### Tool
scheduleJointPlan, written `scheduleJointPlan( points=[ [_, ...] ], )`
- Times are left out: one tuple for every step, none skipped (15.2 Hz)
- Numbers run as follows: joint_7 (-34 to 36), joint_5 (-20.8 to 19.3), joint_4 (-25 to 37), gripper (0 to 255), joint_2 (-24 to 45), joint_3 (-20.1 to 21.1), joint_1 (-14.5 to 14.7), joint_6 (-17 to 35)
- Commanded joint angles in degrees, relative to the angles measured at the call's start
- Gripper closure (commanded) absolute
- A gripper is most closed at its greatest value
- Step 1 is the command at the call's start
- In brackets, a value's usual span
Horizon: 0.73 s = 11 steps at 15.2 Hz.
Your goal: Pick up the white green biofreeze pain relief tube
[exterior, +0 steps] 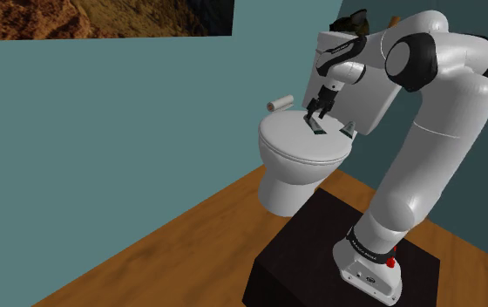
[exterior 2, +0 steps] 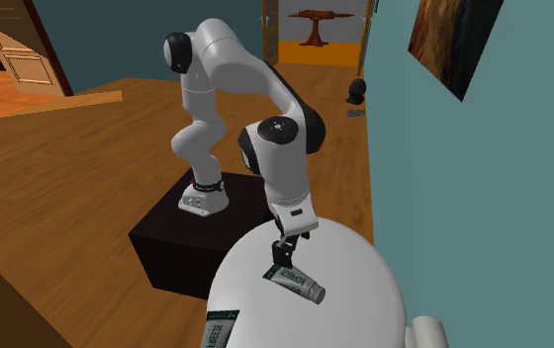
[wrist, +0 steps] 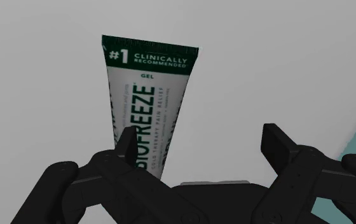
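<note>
Gripper (exterior: 319,112): black, two-fingered; it is pointing down at the toilet lid (exterior: 290,146) and hanging close over it; its fingers (wrist: 127,145) are standing wide apart and clasping nothing.
Tube (wrist: 146,102): white with a dark green band and green BIOFREEZE lettering; it is lying flat on the lid directly beneath the gripper; in the wrist view one fingertip is overlapping its printed face while the other is standing well clear over bare lid; whether that fingertip is touching it cannot be told; the green-banded flat end is showing beyond the fingertips; in the second exterior view the tube (exterior 2: 295,282) is lying just under the gripper (exterior 2: 283,247), its grey cap pointing away from the hand.
Second tube (exterior 2: 221,329): similar white and green; it is lying on the same lid, well apart from the gripper, near the lid's edge.
Toilet: white, lid closed; its tank (exterior: 366,100) is standing behind the gripper.
White roll (exterior: 279,104): it is sitting by the teal wall, off to one side of the gripper, beyond the lid.
Arm (exterior: 434,148): white with dark joints; it is arching over from the black stand (exterior: 294,262) to the gripper.
Floor (exterior: 190,235): wood; it is lying below the gripper's level, around the toilet and the stand.
</note>
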Motion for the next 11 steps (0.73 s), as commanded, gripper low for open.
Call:
scheduleJointPlan(
  points=[
    [-2.6,3.6,3.7,0,4.5,-0.3,-2.1,-0.2],
    [-3.7,5.3,5.6,0,6.7,-0.2,-3.2,-0.4],
    [-4.1,5.9,6.4,0,7.5,-0.1,-3.8,-0.4],
    [-4.4,6.2,6.1,0,7.9,0.1,-3.9,0.2],
    [-4.7,6.6,5.7,0,8.2,0.2,-4.0,0.8],
    [-5.0,7.0,5.4,0,8.6,0.3,-4.1,1.3],
    [-5.3,7.3,5.1,0,9.0,0.5,-4.2,1.9],
    [-5.6,7.7,4.8,0,9.4,0.6,-4.3,2.5],
    [-5.9,8.1,4.5,0,9.8,0.8,-4.4,3.1],
    [-6.5,8.7,4.1,0,10.5,1.0,-4.6,4.0],
    [-6.5,8.7,4.1,0,10.4,1.0,-4.6,4.0]
  ],
)
